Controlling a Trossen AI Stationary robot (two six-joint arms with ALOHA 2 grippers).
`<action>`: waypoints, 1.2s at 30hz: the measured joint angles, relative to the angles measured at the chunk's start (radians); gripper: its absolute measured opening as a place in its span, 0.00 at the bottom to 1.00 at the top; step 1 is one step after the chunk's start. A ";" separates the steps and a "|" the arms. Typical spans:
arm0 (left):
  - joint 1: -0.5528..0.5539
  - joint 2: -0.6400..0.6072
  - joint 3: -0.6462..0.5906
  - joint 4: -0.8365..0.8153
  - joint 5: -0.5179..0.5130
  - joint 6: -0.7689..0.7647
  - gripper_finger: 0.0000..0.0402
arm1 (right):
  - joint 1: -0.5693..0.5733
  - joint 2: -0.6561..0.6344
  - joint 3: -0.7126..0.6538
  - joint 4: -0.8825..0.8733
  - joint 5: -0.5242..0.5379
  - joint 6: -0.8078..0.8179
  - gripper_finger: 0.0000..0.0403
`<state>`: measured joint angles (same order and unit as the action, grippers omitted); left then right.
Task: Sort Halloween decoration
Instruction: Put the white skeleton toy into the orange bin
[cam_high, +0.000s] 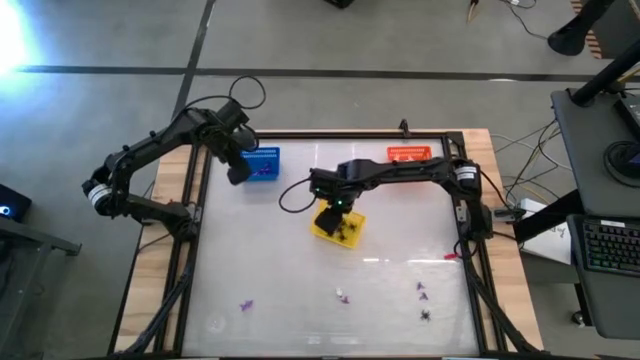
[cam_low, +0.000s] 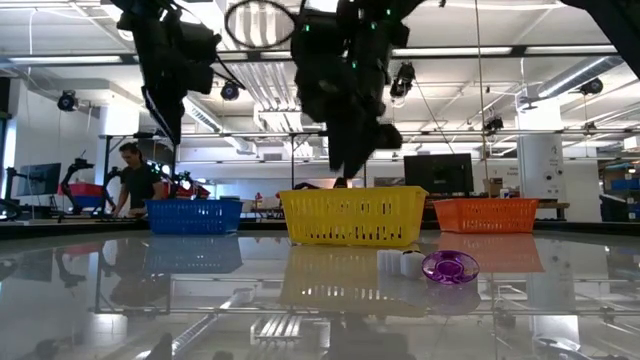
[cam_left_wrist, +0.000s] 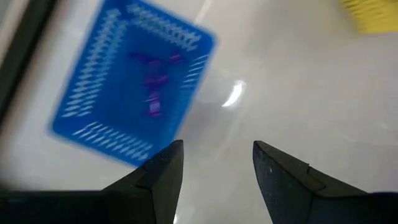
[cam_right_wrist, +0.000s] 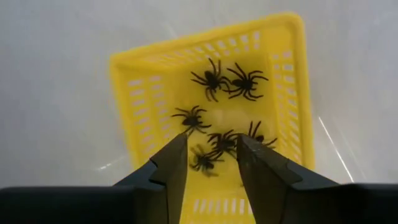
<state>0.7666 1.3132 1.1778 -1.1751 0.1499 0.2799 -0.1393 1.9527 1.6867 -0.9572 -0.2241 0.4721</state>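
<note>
Our right gripper hangs directly over the yellow basket near the middle of the table, fingers apart and nothing between them. Below it the black spiders lie on the basket floor, so we judge that this basket collects the spiders. Our left gripper is moving at the far left beside the blue basket, its fingers spread wide and empty. That basket holds purple pieces, so purple seems to go there. The orange basket sits at the far edge, right of centre; we cannot see what is in it.

The sorting is not finished — a few pieces still lie loose along the near side: a purple bit at the left, a white bit in the middle, and small dark and purple ones toward the right.
</note>
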 joint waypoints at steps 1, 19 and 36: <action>0.000 0.000 0.000 0.000 0.035 0.001 0.44 | 0.002 -0.004 0.025 -0.024 0.000 0.000 0.34; -0.235 -0.027 -0.073 0.038 0.096 -0.065 0.44 | 0.033 -0.118 0.433 -0.540 0.467 0.143 0.36; -0.563 -0.026 -0.093 0.139 -0.052 -0.171 0.44 | 0.030 -0.230 0.453 -0.615 0.592 0.158 0.36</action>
<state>0.2039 1.2877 1.0851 -1.0362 0.0975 0.1090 -0.1093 1.7225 2.1399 -1.5718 0.3676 0.6296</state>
